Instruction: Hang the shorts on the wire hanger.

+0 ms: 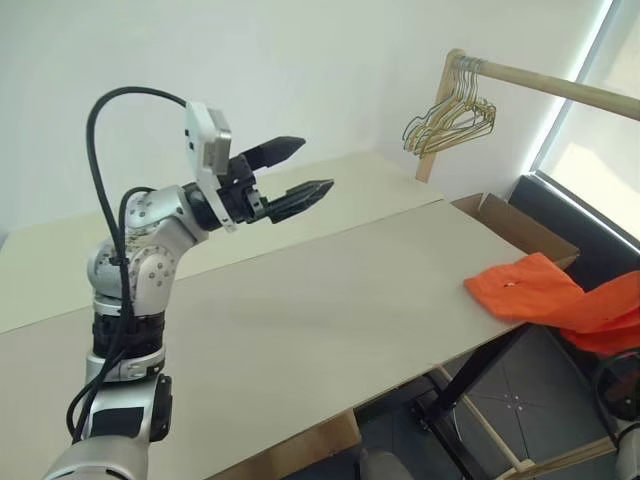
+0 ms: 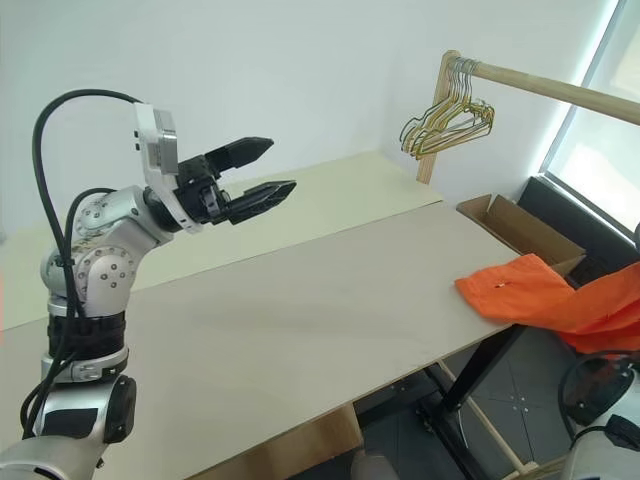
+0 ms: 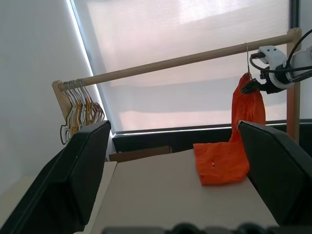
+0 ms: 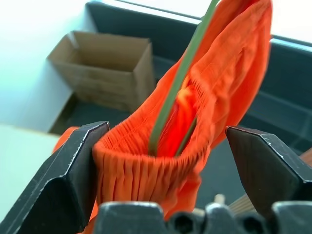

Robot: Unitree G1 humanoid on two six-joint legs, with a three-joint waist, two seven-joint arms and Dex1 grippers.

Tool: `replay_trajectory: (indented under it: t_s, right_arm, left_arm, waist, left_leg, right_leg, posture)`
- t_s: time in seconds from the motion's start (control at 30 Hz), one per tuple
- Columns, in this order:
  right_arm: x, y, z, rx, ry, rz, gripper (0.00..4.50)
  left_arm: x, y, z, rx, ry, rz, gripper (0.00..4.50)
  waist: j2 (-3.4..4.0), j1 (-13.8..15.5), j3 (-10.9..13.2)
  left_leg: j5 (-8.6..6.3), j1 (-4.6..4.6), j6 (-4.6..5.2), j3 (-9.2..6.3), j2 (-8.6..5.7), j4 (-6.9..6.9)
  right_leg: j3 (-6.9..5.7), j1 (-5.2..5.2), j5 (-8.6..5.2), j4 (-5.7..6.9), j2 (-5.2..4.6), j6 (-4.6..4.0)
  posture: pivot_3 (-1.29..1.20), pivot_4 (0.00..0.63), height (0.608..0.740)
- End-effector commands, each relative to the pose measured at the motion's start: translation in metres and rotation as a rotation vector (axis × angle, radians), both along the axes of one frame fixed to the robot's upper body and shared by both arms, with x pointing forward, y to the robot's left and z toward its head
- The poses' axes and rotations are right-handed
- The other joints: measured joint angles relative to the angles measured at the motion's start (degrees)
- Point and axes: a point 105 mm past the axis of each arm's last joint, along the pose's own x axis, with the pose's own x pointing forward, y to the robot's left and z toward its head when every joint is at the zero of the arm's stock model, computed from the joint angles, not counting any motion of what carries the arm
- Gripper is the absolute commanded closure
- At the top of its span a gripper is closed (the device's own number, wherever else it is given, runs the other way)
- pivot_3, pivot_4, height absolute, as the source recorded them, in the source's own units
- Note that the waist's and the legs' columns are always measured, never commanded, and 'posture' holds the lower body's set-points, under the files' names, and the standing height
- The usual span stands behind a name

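The orange shorts [image 1: 530, 290] lie with one end on the table's right corner, and the rest rises off the edge toward the rail. Their gathered waistband [image 4: 146, 165] is threaded on the thin olive wire hanger [image 4: 180, 73], whose hook [image 3: 246, 58] hangs on the wooden rail. My right gripper [image 4: 165, 129] is open, its fingers standing wide on either side of the waistband; the left wrist view shows it [image 3: 251, 87] beside the top of the hanging shorts. My left gripper [image 1: 312, 166] is open and empty, raised above the table's far left.
A bunch of pale wire hangers [image 1: 450, 120] hangs at the far end of the wooden rail [image 1: 560, 88]. An open cardboard box [image 1: 515, 225] sits on the floor beyond the table [image 1: 300, 330]. A second tabletop [image 1: 370, 185] adjoins at the back.
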Motion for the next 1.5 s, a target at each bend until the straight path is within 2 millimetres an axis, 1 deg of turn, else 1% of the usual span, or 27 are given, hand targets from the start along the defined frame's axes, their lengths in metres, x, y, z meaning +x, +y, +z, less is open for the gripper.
replay_trajectory:
  t_s: [0.03, 0.07, 0.13, 0.2, 0.23, 0.27, 0.3, 0.33, 0.4, 0.47, 0.5, 0.57, 0.63, 0.67, 0.73, 0.83, 0.9, 1.03, 1.13, 1.33, 1.5]
  right_arm:
    - [-0.015, 0.014, 0.067, -0.364, -0.163, -0.133, 0.02]
    - [-0.017, 0.026, 0.083, -0.458, -0.218, -0.153, 0.02]
    - [-0.017, 0.049, 0.107, -0.605, -0.322, -0.148, 0.02]
    - [-0.015, 0.07, 0.121, -0.711, -0.386, -0.114, 0.02]
    - [-0.01, 0.089, 0.13, -0.78, -0.438, -0.05, 0.02]
    - [-0.007, 0.102, 0.135, -0.823, -0.474, -0.007, 0.02]
    - [0.004, 0.128, 0.139, -0.866, -0.518, 0.144, 0.02]
    - [0.016, 0.153, 0.138, -0.88, -0.543, 0.311, 0.02]
    - [0.03, 0.195, 0.128, -0.884, -0.56, 0.588, 0.02]
    - [0.036, 0.223, 0.115, -0.86, -0.585, 0.781, 0.02]
    - [0.043, 0.24, 0.102, -0.81, -0.572, 0.913, 0.02]
    - [0.053, 0.261, 0.078, -0.736, -0.528, 1.095, 0.02]
    - [0.06, 0.274, 0.06, -0.646, -0.493, 1.234, 0.02]
    - [0.06, 0.281, 0.053, -0.588, -0.506, 1.33, 0.02]
    - [0.061, 0.295, 0.034, -0.478, -0.454, 1.497, 0.02]
    - [0.053, 0.316, 0.01, -0.474, -0.344, 1.722, 0.02]
    - [0.05, 0.322, 0.002, -0.459, -0.308, 1.792, 0.02]
    - [0.045, 0.327, -0.007, -0.451, -0.294, 1.842, 0.02]
    - [0.043, 0.327, -0.011, -0.441, -0.285, 1.845, 0.02]
    - [0.039, 0.327, -0.011, -0.477, -0.271, 1.859, 0.02]
    - [0.035, 0.329, -0.012, -0.498, -0.261, 1.878, 0.02]
  left_arm:
    - [-0.001, 0.002, 0.012, -0.001, -0.043, 0.0, 0.0]
    - [0.0, 0.002, 0.01, 0.005, -0.039, 0.003, 0.0]
    - [0.001, 0.003, 0.006, 0.015, -0.03, 0.009, 0.0]
    - [0.002, 0.003, 0.002, 0.021, -0.021, 0.016, 0.0]
    - [0.003, 0.004, -0.001, 0.023, -0.013, 0.028, 0.0]
    - [0.004, 0.005, -0.002, 0.024, -0.007, 0.037, 0.0]
    - [0.005, 0.006, -0.007, 0.031, 0.005, 0.054, 0.0]
    - [0.005, 0.008, -0.011, 0.036, 0.012, 0.07, 0.0]
    - [0.003, 0.012, -0.018, 0.051, 0.013, 0.1, 0.0]
    - [0.002, 0.016, -0.022, 0.057, 0.01, 0.132, 0.0]
    - [0.0, 0.02, -0.025, 0.057, -0.004, 0.176, 0.0]
    - [-0.006, 0.028, -0.031, 0.06, -0.023, 0.248, 0.0]
    - [-0.011, 0.036, -0.038, 0.079, -0.021, 0.302, 0.0]
    - [-0.017, 0.039, -0.043, 0.103, -0.021, 0.316, 0.0]
    - [-0.03, 0.046, -0.054, 0.163, 0.026, 0.309, 0.0]
    - [-0.048, 0.058, -0.066, 0.238, 0.083, 0.332, 0.0]
    - [-0.052, 0.065, -0.072, 0.28, 0.104, 0.365, 0.0]
    - [-0.053, 0.07, -0.076, 0.312, 0.124, 0.415, 0.0]
    - [-0.054, 0.069, -0.075, 0.307, 0.122, 0.435, 0.0]
    - [-0.056, 0.069, -0.076, 0.291, 0.123, 0.455, 0.0]
    - [-0.059, 0.065, -0.076, 0.273, 0.128, 0.44, 0.0]
  waist:
    - [0.04, -0.05, 0.0]
    - [0.09, -0.13, 0.01]
    - [0.23, -0.35, 0.05]
    - [0.23, -0.43, 0.07]
    - [0.19, -0.49, 0.09]
    - [0.18, -0.6, 0.09]
    - [0.15, -0.67, 0.11]
    - [0.15, -0.85, 0.11]
    - [0.08, -1.24, 0.16]
    - [-0.13, -1.23, 0.28]
    - [-0.23, -1.05, 0.34]
    - [-0.36, -0.34, 0.43]
    - [-0.56, 1.26, 0.56]
    - [-0.64, 2.12, 0.6]
    - [-0.78, 4.24, 0.69]
    - [-0.8, 7.61, 0.74]
    - [-0.82, 9.66, 0.77]
    - [-1.02, 13.13, 0.9]
    - [-1.07, 14.41, 0.92]
    - [-1.12, 15.33, 0.96]
    - [-1.16, 15.91, 0.98]
  left_leg:
    - [0.0, 0.0, 0.0, 0.01, 0.0, 0.0]
    - [0.0, 0.0, 0.0, 0.02, -0.01, 0.0]
    - [0.0, 0.03, -0.01, 0.12, -0.02, 0.0]
    - [-0.01, 0.09, -0.01, 0.17, -0.01, -0.02]
    - [0.0, 0.11, -0.02, 0.18, 0.01, -0.02]
    - [0.0, 0.12, -0.01, 0.18, 0.03, -0.02]
    - [-0.01, 0.13, -0.01, 0.19, 0.03, -0.02]
    - [-0.01, 0.13, -0.01, 0.19, 0.02, -0.02]
    - [-0.02, 0.18, 0.01, 0.22, 0.03, -0.02]
    - [-0.01, 0.22, 0.01, 0.21, 0.05, -0.03]
    - [-0.01, 0.33, 0.0, 0.17, 0.05, -0.02]
    - [-0.02, 0.4, 0.02, 0.11, 0.04, -0.03]
    - [-0.04, 0.4, 0.04, 0.1, 0.03, -0.04]
    - [-0.04, 0.29, 0.03, 0.1, 0.01, -0.04]
    - [0.01, -0.1, -0.06, 0.11, 0.01, -0.04]
    - [0.07, -0.16, -0.16, 0.08, 0.03, -0.29]
    - [0.08, -0.15, -0.17, 0.07, 0.02, -0.37]
    - [0.11, -0.13, -0.23, -0.11, 0.0, -0.39]
    - [0.15, -0.14, -0.3, -0.25, -0.01, -0.4]
    - [0.24, -0.16, -0.47, -0.36, -0.02, -0.62]
    - [0.29, -0.13, -0.54, -0.42, -0.01, -0.71]
  right_leg:
    - [0.03, -0.02, -0.01, 0.02, 0.0, 0.01]
    - [0.05, -0.03, -0.01, 0.04, 0.0, 0.02]
    - [0.2, -0.07, -0.04, 0.09, 0.01, 0.09]
    - [0.28, -0.07, -0.11, 0.13, 0.04, 0.22]
    - [0.28, -0.06, -0.14, 0.13, 0.06, 0.28]
    - [0.28, -0.06, -0.15, 0.12, 0.08, 0.29]
    - [0.28, -0.05, -0.14, 0.12, 0.08, 0.28]
    - [0.29, -0.05, -0.12, 0.12, 0.07, 0.24]
    - [0.36, -0.03, -0.07, 0.12, 0.09, 0.16]
    - [0.36, -0.04, 0.02, 0.13, 0.1, 0.02]
    - [0.32, -0.09, 0.03, 0.14, 0.09, 0.01]
    - [0.3, -0.14, 0.06, 0.14, 0.06, -0.03]
    - [0.32, -0.29, 0.09, 0.19, 0.01, -0.07]
    - [0.34, -0.48, 0.1, 0.3, -0.02, -0.09]
    - [0.35, -1.06, 0.15, 0.47, 0.0, -0.17]
    - [0.24, -1.25, 0.08, 0.46, 0.01, -0.34]
    - [0.14, -1.23, 0.05, 0.42, 0.0, -0.39]
    - [-0.21, -1.08, 0.02, 0.35, -0.06, -0.44]
    - [-0.34, -1.06, 0.0, 0.34, -0.04, -0.48]
    - [-0.41, -1.14, -0.05, 0.37, -0.03, -0.6]
    - [-0.47, -1.13, -0.07, 0.38, 0.0, -0.66]
  posture:
    - [-0.2, 0.0, 0.74]
    - [-0.2, 0.0, 0.74]
    - [-0.21, 0.0, 0.74]
    - [-0.2, 0.0, 0.74]
    - [-0.2, 0.0, 0.74]
    - [-0.2, 0.0, 0.74]
    - [-0.19, 0.0, 0.74]
    - [-0.18, 0.0, 0.74]
    - [-0.15, 0.0, 0.74]
    - [-0.14, 0.0, 0.74]
    - [-0.09, 0.0, 0.74]
    - [-0.02, 0.0, 0.74]
    - [0.01, 0.0, 0.74]
    - [0.04, 0.0, 0.74]
    - [0.07, 0.0, 0.74]
    - [0.09, 0.0, 0.74]
    - [0.13, 0.0, 0.74]
    - [0.16, 0.008, 0.74]
    - [0.18, 0.006, 0.74]
    - [0.2, 0.01, 0.74]
    - [0.2, 0.007, 0.74]
